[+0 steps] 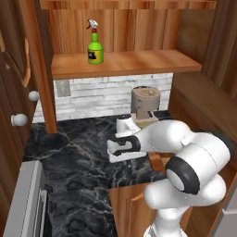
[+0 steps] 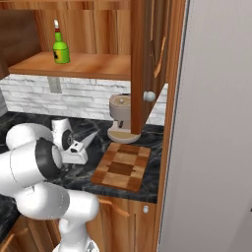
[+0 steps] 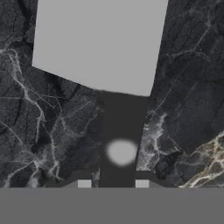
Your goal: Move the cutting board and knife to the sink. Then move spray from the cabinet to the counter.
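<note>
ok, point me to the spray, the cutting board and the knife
spray (image 1: 95, 50): left base view, on the green bottle body.
cutting board (image 2: 121, 169): right base view, on the dark centre block of its top face.
knife (image 3: 103, 43): hand view, on the flat of the pale grey blade.

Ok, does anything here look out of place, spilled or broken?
Nothing looks spilled or broken. The knife is held by its handle in the gripper over the counter. The cutting board lies flat near the counter's front edge, and the spray stands upright on the cabinet shelf.
</note>
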You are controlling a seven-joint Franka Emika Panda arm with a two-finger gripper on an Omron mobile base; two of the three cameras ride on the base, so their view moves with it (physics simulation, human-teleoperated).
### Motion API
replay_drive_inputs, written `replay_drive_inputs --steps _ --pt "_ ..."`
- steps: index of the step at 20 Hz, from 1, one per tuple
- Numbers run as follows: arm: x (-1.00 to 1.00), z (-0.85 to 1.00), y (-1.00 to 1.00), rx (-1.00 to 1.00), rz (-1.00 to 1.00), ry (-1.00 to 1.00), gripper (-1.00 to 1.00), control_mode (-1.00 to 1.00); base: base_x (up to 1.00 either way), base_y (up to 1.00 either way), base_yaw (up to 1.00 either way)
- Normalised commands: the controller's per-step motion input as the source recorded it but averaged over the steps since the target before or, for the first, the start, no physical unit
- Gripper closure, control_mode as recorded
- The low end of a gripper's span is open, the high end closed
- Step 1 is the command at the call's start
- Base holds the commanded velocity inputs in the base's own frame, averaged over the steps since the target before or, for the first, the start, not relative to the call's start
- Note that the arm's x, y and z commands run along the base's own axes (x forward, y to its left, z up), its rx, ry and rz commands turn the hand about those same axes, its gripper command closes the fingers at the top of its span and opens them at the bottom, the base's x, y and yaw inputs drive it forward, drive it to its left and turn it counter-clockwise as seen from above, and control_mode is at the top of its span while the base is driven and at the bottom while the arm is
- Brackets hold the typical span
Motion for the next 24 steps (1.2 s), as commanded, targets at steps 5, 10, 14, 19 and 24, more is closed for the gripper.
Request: replay_drive_inputs --steps 5,10,14,19,24 --pt "-0.46 0.30 -0.30 0.04 0.00 -0.11 1.00 -1.00 0.00 0.00 0.00" --pt "-0.51 0.50 -0.18 0.02 0.00 -0.12 1.00 -1.00 0.00 0.00 0.00" --pt "-0.55 0.64 -0.04 0.01 0.00 -0.03 1.00 -1.00 0.00 0.00 0.00" --pt "-0.50 0.68 -0.03 0.02 -0.01 0.00 1.00 -1.00 0.00 0.00 0.00" --pt "-0.32 0.86 -0.04 0.02 -0.04 0.00 1.00 -1.00 0.00 0.00 0.00"
